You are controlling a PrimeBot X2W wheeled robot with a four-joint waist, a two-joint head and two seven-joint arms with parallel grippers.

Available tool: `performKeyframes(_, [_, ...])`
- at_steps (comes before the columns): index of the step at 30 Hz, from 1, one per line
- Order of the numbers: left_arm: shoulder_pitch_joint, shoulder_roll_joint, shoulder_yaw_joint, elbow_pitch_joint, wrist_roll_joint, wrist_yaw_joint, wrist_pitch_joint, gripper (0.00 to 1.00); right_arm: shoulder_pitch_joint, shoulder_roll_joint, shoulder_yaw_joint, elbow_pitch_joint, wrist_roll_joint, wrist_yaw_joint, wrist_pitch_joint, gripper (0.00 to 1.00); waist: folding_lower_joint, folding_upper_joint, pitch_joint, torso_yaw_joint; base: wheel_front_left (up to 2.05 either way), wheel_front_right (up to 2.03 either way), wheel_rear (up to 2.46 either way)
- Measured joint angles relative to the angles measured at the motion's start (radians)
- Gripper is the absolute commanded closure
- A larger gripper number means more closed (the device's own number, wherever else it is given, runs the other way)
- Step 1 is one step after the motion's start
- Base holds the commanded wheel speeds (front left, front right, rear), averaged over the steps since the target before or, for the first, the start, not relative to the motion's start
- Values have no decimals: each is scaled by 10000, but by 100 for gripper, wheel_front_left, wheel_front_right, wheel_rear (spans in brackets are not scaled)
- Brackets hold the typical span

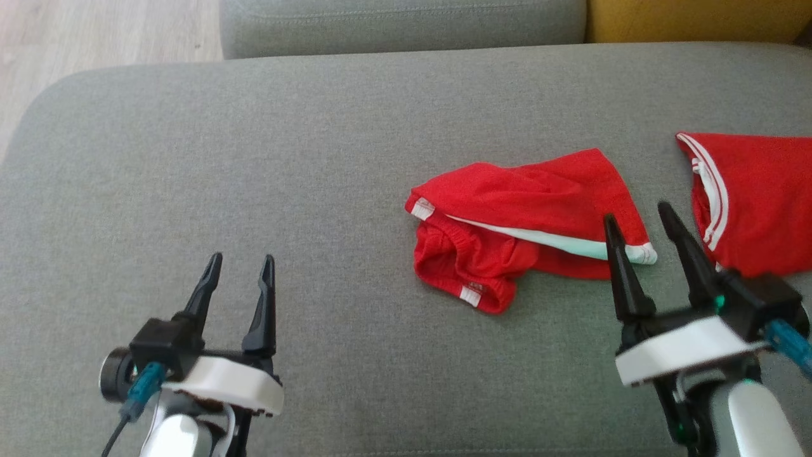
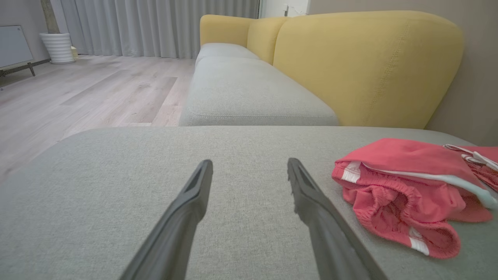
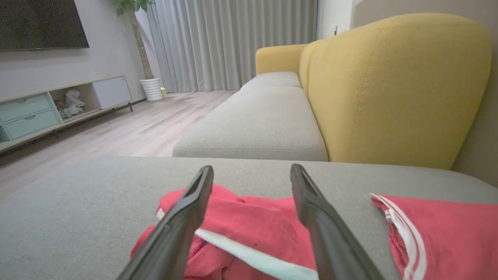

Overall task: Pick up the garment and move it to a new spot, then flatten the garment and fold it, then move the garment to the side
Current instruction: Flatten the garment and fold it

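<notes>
Step in hand: judged to be the flattening, since the crumpled red shorts with white trim [image 1: 526,222] are lying bunched and half doubled over on the grey fabric sofa seat [image 1: 254,158].
Where the shorts are: right of centre on the seat in the head view, at 2 o'clock from the left hand [image 1: 242,258] and at 10 o'clock from the right hand [image 1: 637,212].
How it is best done: two far-apart corners are to be taken, one per hand. The gathered elastic waistband [image 1: 469,251] at the 7 o'clock corner suits the left hand, and the white-edged leg hem [image 1: 644,254] at 4 o'clock suits the right. The cloth is then to be drawn taut outward and laid down low, so that the folded-over upper layer is opened and not dragged into a new bunch.
Risk: a second red garment with white stripes [image 1: 755,197] lies at 3 o'clock, apart from the shorts but close to the right hand. It should not be caught in the pinch.
Left hand: the fingers are spread wide, nothing is held, and nothing is seen to be touched. It is well apart from the shorts.
Right hand: the fingers are spread wide and nothing is pinched between them. Its tips are seen over the 4 o'clock end of the shorts, and the cloth is not touched.
</notes>
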Motion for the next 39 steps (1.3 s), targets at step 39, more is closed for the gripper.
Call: performKeyframes(39, [-3285, -997, -2731, 3256, -616, -1530, 859, 0, -165, 257, 50, -571, -151, 0, 499, 0, 1, 0, 1546, -766, 0, 0, 0])
